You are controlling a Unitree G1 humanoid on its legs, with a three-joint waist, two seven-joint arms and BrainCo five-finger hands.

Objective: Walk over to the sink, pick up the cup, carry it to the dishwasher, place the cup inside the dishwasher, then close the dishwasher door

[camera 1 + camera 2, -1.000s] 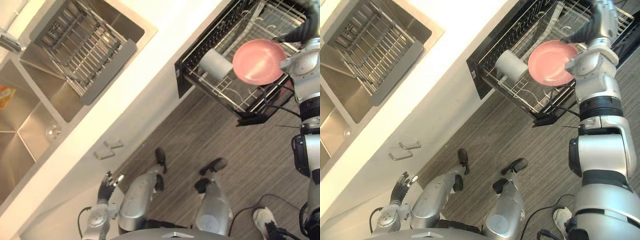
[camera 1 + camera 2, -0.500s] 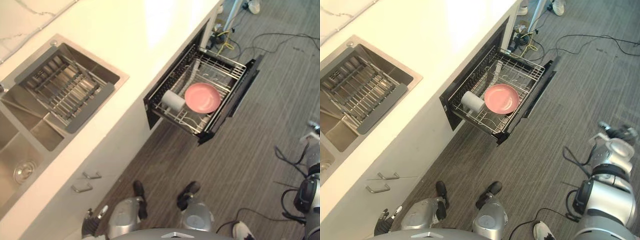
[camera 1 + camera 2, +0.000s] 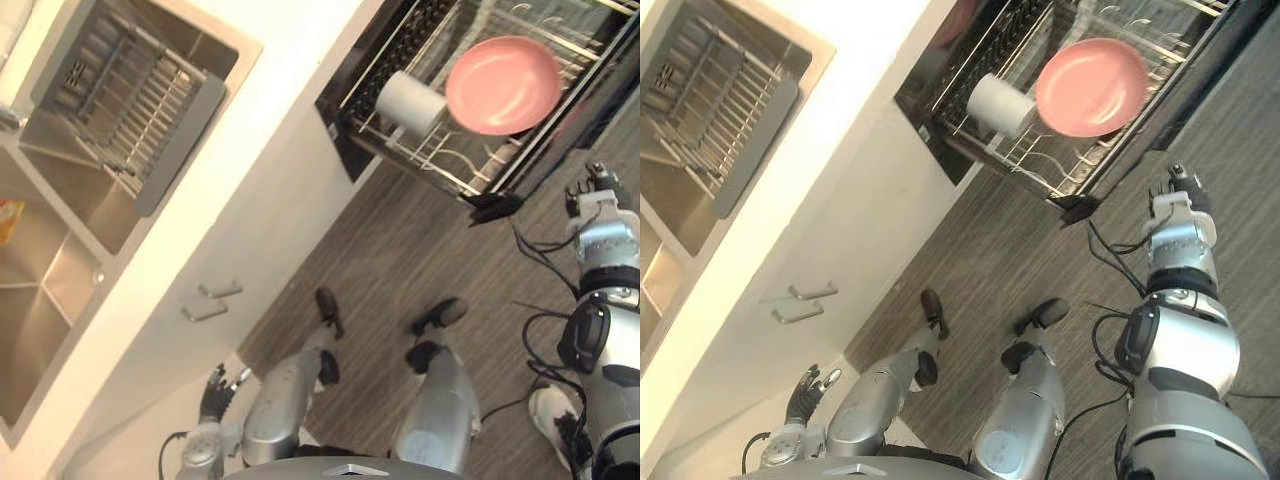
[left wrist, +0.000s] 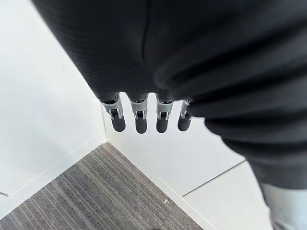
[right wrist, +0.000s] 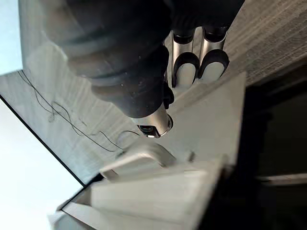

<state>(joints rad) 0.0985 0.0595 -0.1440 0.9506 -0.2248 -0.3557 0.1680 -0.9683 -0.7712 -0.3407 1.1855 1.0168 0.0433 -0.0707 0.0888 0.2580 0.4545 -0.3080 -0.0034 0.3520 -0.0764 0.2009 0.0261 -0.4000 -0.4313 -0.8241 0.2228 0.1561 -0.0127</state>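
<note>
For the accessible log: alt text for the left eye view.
Open dishwasher rack at upper right holds a white cup beside a pink plate; the right hand hangs closed off its front edge. Sink sits in the white counter at left.

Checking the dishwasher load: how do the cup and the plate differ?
The cup is white, the plate pink. The cup is a cylinder lying on its side; the plate is a flat disc, wider than the cup. Both sit side by side in the pulled-out rack.

white cup (image 3: 1000, 105) lies just beside pink plate (image 3: 1090, 87) in the pulled-out dishwasher rack (image 3: 1042, 168)
</note>
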